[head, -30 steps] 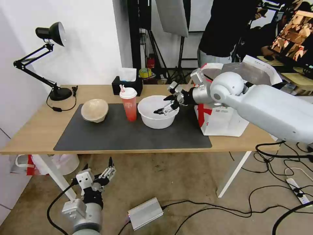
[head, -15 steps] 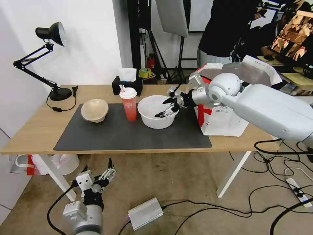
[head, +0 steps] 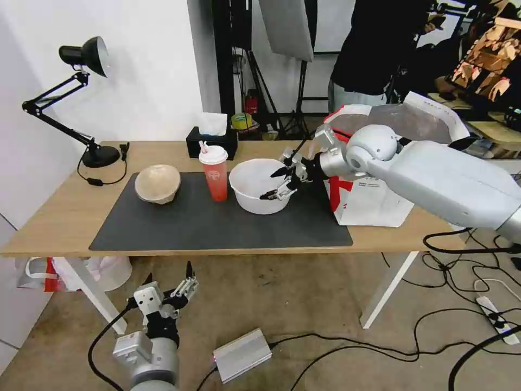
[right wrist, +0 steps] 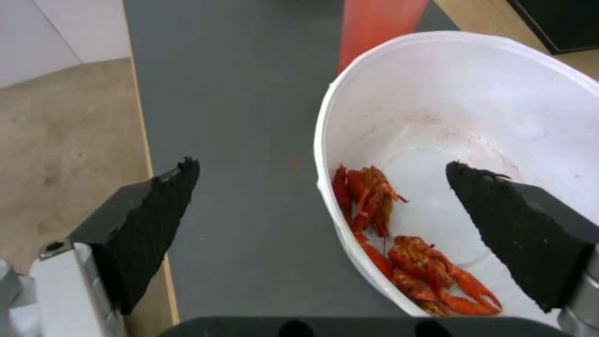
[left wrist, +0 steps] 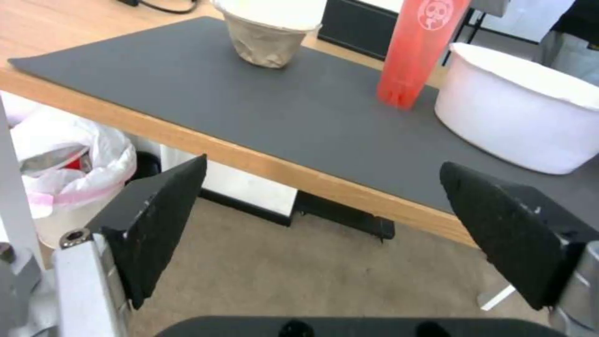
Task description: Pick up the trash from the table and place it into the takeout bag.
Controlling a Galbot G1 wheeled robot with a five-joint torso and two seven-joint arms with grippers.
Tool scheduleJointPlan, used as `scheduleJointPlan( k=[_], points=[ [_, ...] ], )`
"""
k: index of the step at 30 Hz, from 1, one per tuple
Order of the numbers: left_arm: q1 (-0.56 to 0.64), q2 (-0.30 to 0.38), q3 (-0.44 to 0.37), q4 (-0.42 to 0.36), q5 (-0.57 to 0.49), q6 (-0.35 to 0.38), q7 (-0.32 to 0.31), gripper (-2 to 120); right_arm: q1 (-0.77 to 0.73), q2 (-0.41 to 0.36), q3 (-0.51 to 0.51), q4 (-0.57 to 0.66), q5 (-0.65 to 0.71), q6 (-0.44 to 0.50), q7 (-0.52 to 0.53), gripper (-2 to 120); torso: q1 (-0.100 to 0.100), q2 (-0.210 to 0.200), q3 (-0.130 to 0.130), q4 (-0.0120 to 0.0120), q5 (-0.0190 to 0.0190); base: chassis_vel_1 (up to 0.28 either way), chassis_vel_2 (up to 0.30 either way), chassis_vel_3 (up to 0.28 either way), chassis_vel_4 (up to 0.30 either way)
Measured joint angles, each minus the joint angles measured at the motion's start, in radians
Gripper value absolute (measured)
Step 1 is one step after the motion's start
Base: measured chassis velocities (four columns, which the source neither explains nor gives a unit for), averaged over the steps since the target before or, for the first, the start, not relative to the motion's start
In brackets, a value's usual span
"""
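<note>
Sitting on the dark grey mat (head: 217, 225) of the table (head: 59, 217), the large white bowl (head: 255, 190) holds red crayfish shells (right wrist: 405, 252), with the red drink cup (head: 214, 174) just beside it and the beige paper-pulp bowl (head: 157, 183) farther left. The right gripper (head: 279, 183) has its fingers (right wrist: 149, 220) spread astride the bowl's near rim, one inside, one outside. The takeout bag (head: 374, 201) stands open at the table's right end; the left gripper (head: 182, 279) is held in front of the table edge, fingers (left wrist: 159, 210) spread wide

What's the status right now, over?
Right end effector open, straddling white bowl rim. Left end effector open, in front of table. Bowl not gripped. Nothing blocking.
</note>
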Motion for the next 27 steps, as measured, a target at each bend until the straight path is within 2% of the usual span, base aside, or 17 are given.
scheduleJointPlan(
  k=[16,27],
  points=[
    [-0.016,-0.002,0.011,0.027,0.016,-0.015,0.001,100,0.002,0.063,-0.005,-0.077,-0.040,0.059,-0.068,100,0.000,0.000,0.000,0.0001,-0.0001,0.000,0.000,0.000,0.000],
    [-0.026,-0.008,0.017,0.036,0.015,-0.015,0.001,100,0.002,0.076,-0.012,-0.097,-0.050,0.083,-0.101,100,0.000,0.000,0.000,0.0000,0.0000,0.000,0.000,0.000,0.000]
  ],
)
